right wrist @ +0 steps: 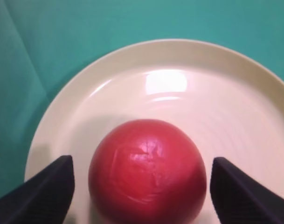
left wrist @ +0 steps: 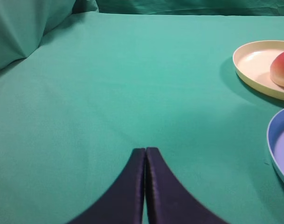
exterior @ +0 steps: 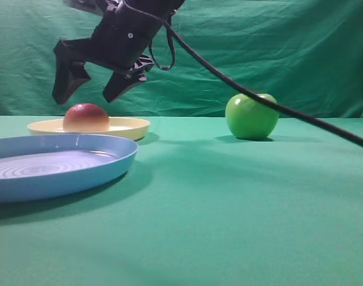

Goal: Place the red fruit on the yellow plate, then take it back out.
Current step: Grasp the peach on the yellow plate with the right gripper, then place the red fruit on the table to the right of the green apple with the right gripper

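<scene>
My right hand [exterior: 89,83] hangs open above the red fruit [right wrist: 147,170] on the yellow plate [right wrist: 235,112]. Smooth, round, probably slippery; I'd pinch its widest sides.

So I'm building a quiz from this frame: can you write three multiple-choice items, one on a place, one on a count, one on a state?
1. Where does the red fruit lie?
A on the blue plate
B on the yellow plate
C on the cloth

2. How many plates show?
A one
B two
C three

3. How does the right tool stand?
A open above the fruit
B shut on the fruit
C shut on the green apple

Key: 1 B, the fruit sits inside the yellow rim. 2 B, only the yellow one and the blue plate. 3 A, both fingers flank the fruit with gaps in the right wrist view.
</scene>
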